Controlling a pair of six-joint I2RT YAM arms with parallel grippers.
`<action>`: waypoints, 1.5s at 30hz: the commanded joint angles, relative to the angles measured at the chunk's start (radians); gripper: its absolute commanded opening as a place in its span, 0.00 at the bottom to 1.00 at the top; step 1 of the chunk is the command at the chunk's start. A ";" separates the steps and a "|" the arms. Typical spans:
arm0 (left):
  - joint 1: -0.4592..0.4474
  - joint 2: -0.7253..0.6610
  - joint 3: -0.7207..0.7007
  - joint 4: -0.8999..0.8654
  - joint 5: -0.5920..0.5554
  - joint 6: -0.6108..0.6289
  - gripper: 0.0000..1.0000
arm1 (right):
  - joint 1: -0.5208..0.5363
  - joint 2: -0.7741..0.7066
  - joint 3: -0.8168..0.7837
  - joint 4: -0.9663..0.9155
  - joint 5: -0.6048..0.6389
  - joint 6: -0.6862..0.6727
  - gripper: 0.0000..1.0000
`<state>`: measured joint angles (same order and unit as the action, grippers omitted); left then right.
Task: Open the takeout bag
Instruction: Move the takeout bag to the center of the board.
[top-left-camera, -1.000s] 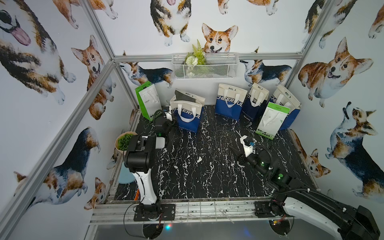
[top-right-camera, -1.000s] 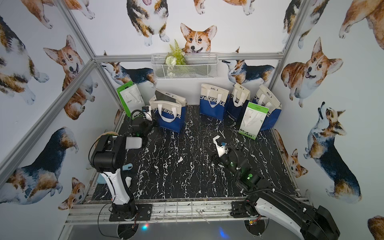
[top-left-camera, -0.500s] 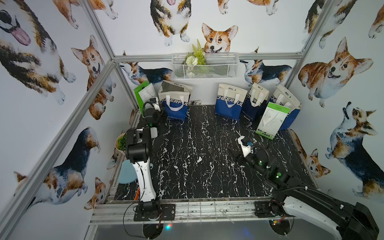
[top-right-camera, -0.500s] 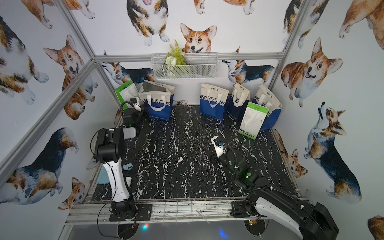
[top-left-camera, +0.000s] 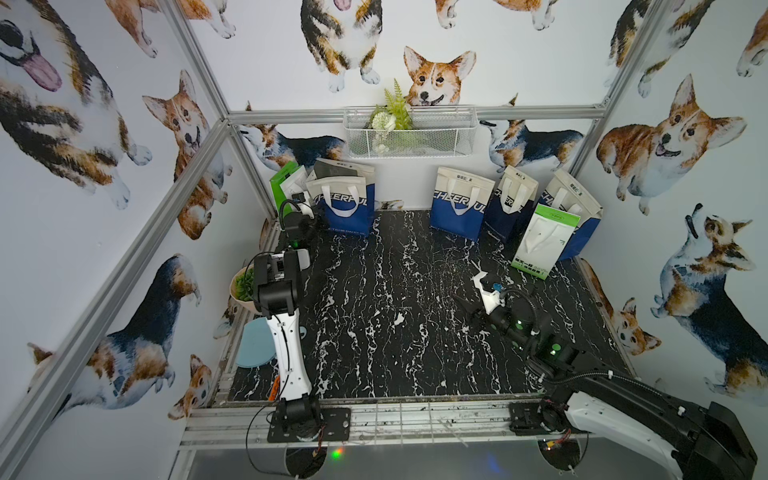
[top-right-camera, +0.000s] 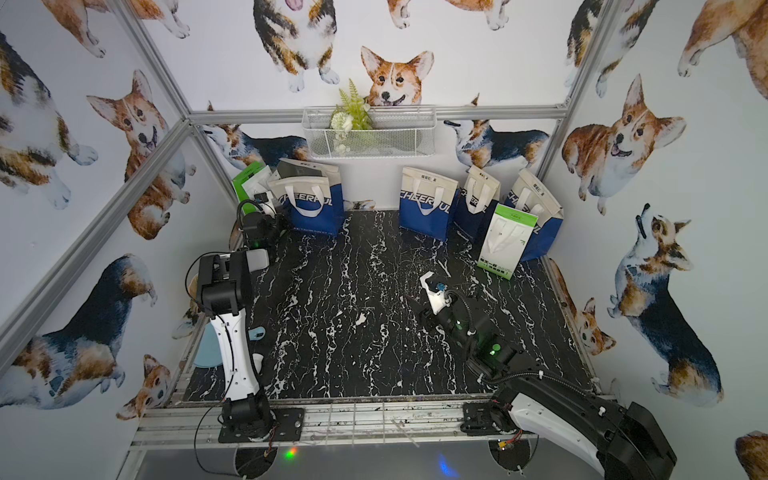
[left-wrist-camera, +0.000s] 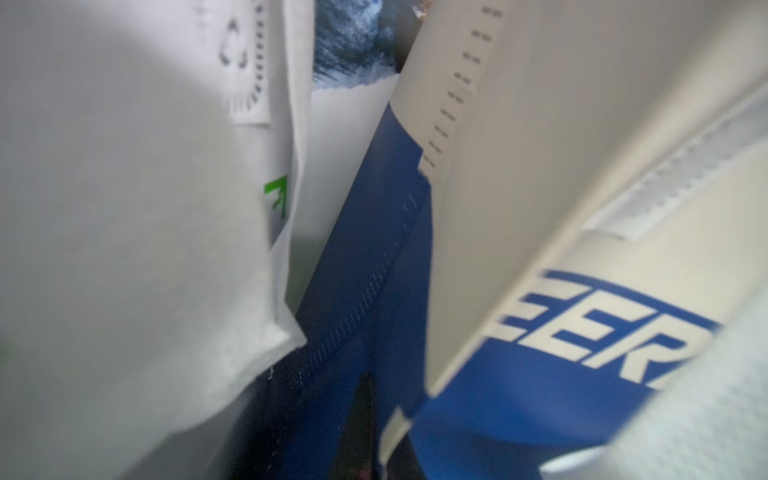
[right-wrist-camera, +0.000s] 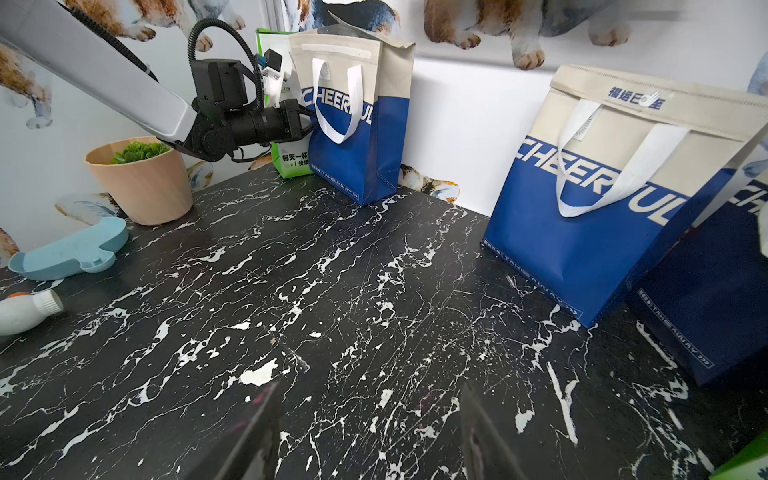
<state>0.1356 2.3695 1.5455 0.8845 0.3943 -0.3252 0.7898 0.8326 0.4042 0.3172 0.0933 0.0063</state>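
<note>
Blue-and-cream fabric marks the takeout bag (top-left-camera: 345, 208) (top-right-camera: 312, 204), which we see standing upright at the back left of the black marble table (top-left-camera: 395, 332), just to the right of a green-and-white bag (top-left-camera: 286, 187) and close to the rear wall. Grey lining shows at its top in both top views. Our left gripper (right-wrist-camera: 306, 119) is pinched closed on the bag's side edge, and the left wrist view shows the bag's side and part of its printed front. Our right gripper (right-wrist-camera: 370, 436) hangs low over bare marble with its jaws spread and empty, well apart from the bag. A peach plant pot (right-wrist-camera: 141, 183) sits near the left arm.
</note>
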 joint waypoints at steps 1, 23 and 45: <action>0.014 0.012 0.002 0.084 0.001 -0.062 0.00 | 0.001 0.007 0.010 0.046 -0.004 0.011 0.68; -0.013 -0.300 -0.546 0.193 -0.243 -0.239 0.68 | 0.001 -0.024 0.041 -0.005 -0.072 0.061 0.67; -0.697 -1.224 -1.167 -0.248 -0.377 -0.150 0.57 | -0.233 0.581 0.378 -0.154 -0.080 0.245 0.72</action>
<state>-0.4915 1.1961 0.4290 0.7074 0.1040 -0.5278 0.5991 1.3231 0.6800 0.1986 0.0265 0.2111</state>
